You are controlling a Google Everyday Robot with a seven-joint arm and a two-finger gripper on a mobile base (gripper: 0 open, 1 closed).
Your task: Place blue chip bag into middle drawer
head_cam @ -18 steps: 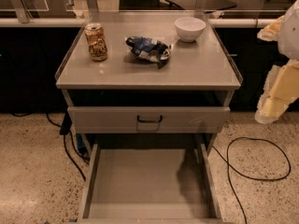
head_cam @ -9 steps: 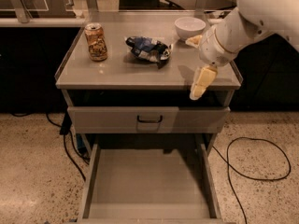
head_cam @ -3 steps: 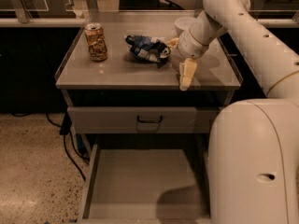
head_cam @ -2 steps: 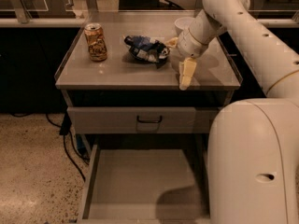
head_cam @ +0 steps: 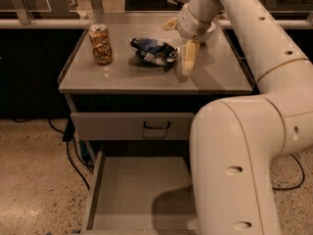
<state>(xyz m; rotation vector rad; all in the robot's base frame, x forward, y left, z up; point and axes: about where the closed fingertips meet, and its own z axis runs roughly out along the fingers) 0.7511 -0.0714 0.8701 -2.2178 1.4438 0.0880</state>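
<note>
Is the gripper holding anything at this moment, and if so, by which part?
Nothing is held. The gripper is open over the cabinet top, just beside the blue chip bag, which lies on that top, not clamped.

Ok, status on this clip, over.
Gripper open, beside the blue chip bag, right edge, not holding it. Bag lies on the cabinet top; middle drawer open below. Tan can left of bag, not in the way.
</note>
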